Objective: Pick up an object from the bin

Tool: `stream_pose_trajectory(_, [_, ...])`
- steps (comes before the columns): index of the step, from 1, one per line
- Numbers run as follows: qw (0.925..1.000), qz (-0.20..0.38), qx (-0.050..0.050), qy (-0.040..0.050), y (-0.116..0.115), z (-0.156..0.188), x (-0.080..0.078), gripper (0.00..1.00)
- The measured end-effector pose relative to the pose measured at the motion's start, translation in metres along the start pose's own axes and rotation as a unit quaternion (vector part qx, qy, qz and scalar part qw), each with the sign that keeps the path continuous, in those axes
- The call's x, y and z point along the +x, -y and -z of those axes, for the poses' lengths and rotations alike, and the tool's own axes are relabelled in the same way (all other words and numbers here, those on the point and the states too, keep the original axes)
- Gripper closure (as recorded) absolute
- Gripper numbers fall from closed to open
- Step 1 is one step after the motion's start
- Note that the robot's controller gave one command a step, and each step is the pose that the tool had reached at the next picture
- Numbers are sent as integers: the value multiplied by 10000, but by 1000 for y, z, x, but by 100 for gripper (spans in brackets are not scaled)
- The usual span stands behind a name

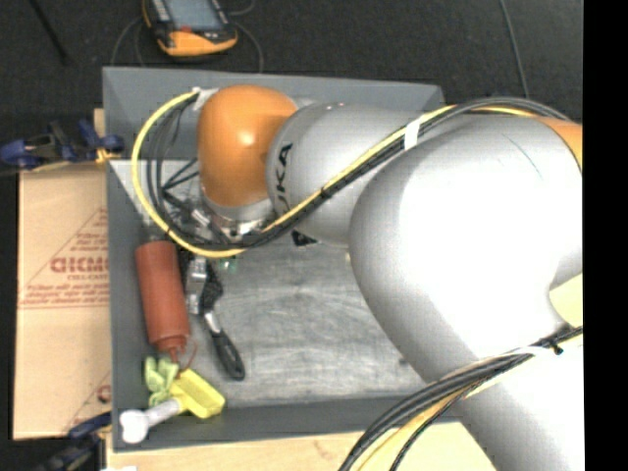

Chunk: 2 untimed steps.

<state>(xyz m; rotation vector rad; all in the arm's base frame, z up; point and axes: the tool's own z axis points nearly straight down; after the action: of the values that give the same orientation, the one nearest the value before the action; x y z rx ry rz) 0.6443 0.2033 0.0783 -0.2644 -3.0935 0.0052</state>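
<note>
Gripper is tucked low in the bin, open or closed can't be told tbh. A reddish-brown cylinder is seen right beside it, and a black-handled tool just past its tip.

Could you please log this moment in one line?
gripper | low, left in grey metal bin | beside red-brown cylinder | hold unclear

Bare bin floor at centre; left side crowded — red cylinder, black tool, perhaps more under arm.
</note>
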Motion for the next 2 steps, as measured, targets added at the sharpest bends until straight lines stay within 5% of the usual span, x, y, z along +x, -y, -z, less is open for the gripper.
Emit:
stream_pose_trajectory(1, [9998, 123, -15, 134, 6, 40, 10, 100])
stream_pose_trajectory(2, [9998, 140, -15, 172, -9, 118, 10, 100])
